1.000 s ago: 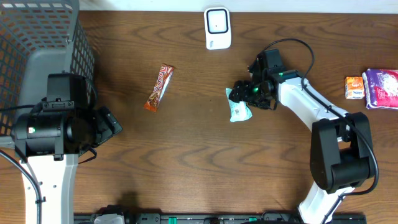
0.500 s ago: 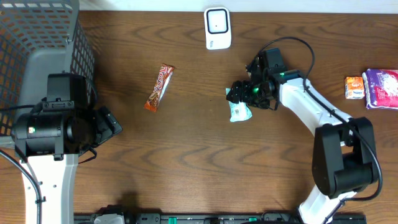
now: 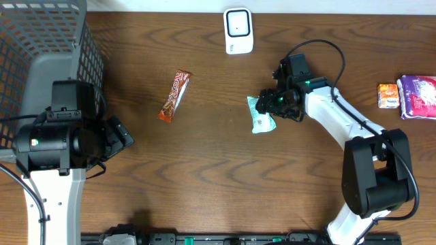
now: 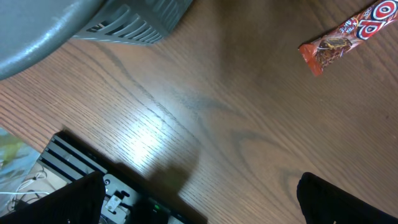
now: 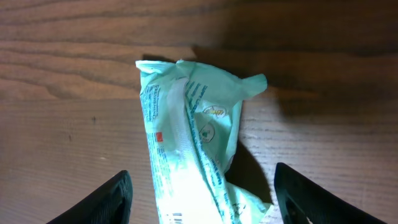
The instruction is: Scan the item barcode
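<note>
A crumpled mint-green packet (image 3: 261,119) lies on the wooden table right of centre, with printed text on its wrapper. My right gripper (image 3: 274,102) hovers over its upper end. In the right wrist view the packet (image 5: 189,149) lies between the two black fingertips (image 5: 115,199), which stand apart on either side without touching it, so my right gripper (image 5: 202,199) is open. A white scanner (image 3: 238,30) stands at the table's back edge. My left gripper (image 4: 199,205) is open and empty over bare wood at the left.
An orange-red candy bar (image 3: 174,95) lies left of centre, also in the left wrist view (image 4: 348,34). A grey plastic basket (image 3: 41,41) fills the far left. A small orange pack (image 3: 388,95) and a purple pack (image 3: 417,95) lie at the right edge.
The right gripper's fingers have drawn in a little around the green packet and the gripper shifted slightly right. The packet and the left arm have not moved.
</note>
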Available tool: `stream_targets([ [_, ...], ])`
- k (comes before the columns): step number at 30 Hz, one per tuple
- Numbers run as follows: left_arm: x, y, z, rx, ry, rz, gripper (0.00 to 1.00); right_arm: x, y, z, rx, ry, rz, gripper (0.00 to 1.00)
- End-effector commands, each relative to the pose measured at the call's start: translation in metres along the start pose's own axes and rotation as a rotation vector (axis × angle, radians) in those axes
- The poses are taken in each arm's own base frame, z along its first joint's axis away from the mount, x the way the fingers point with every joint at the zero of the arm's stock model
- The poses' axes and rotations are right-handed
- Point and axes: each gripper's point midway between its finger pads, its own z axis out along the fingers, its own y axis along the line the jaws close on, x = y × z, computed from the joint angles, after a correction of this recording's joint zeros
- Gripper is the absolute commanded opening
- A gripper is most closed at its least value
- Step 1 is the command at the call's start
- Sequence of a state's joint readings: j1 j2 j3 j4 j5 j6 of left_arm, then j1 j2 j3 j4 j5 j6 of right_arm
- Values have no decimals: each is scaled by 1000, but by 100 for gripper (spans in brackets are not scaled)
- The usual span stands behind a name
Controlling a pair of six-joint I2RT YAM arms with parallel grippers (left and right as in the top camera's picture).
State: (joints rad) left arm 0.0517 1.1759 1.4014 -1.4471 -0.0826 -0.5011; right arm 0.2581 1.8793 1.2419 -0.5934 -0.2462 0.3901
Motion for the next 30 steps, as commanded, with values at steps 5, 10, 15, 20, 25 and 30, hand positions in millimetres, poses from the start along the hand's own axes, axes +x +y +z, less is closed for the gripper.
stream_targets([
  [5,-1,4,0,-16,-6,-14,98,9,-10,23,1,52,22,66],
  [10,-1,4,0,-16,-6,-14,98,16,-13,41,-12,92,29,59],
  [15,-1,4,0,-16,-6,-14,98,23,-5,55,-84,134,13,52],
  [20,-1,4,0,-16,-6,-14,98,24,-6,57,-83,137,12,24],
  [25,-1,4,0,-16,-6,-14,98,17,-1,50,-84,132,9,8],
  [30,-1,4,0,-16,-6,-14,98,-1,4,21,-26,106,-19,1],
])
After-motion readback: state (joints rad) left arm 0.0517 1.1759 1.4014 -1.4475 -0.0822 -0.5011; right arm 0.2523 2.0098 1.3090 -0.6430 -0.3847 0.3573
